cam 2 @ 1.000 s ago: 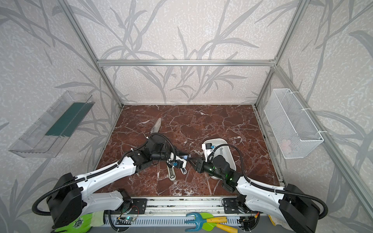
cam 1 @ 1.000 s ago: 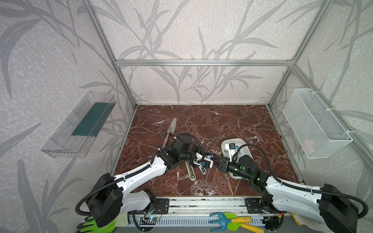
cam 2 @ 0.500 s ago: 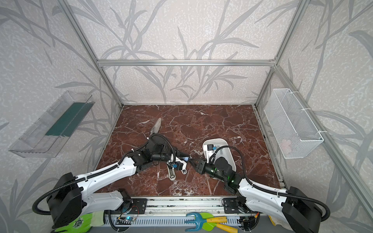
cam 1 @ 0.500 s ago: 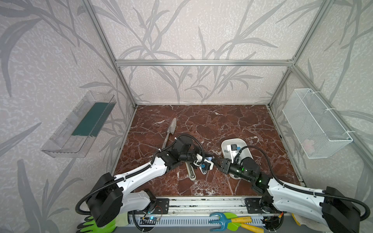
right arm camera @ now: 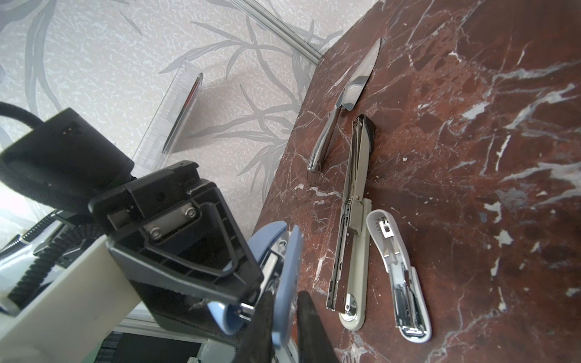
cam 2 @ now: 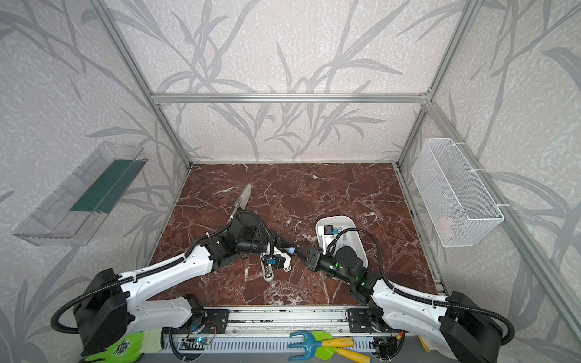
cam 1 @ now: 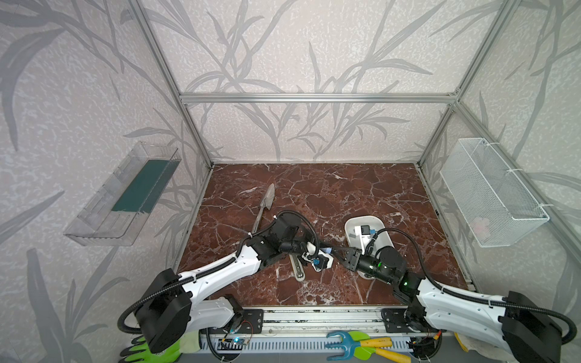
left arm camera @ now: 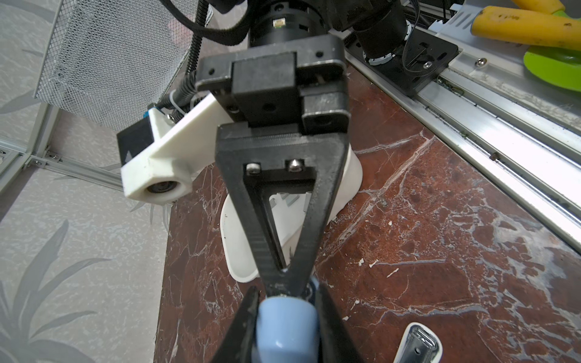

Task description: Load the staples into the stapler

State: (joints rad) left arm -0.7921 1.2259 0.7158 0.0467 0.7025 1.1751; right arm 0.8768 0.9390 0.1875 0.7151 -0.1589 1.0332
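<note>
Right tool (left arm camera: 284, 281): fingertips drawn to a point on the blue stapler (right arm camera: 290, 261). In the right wrist view the thin blue cover lay between the 2 fingers, so I took it as pinched.

Left tool (left arm camera: 287, 320), tip to tip with the right one: clamped across the stapler's body, holding it off the desk (cam 1: 314, 195). The cover stood splayed from the base, with the metal channel showing between.

Step, as judged: opening the stapler, with 1 tool bracing and 1 peeling the cover back. No staples seen in the channel.

Just behind the right tool: white tray (cam 1: 382, 234). Small grey bits in it were probably the staples (cam 1: 354, 234), but too small to be sure.

Under the left tool, on the desk: 1 long beige stapler (right arm camera: 352, 220) laid open flat, with 1 small white stapler (right arm camera: 399, 276) open just beside it. Farther out lay a steel knife (right arm camera: 349, 91).

Next move, as judged: swing the cover fully clear while the left grip stays firm, then free the right tool to fetch 1 strip from the tray. That calls for a fine pinch and square alignment with the channel.
</note>
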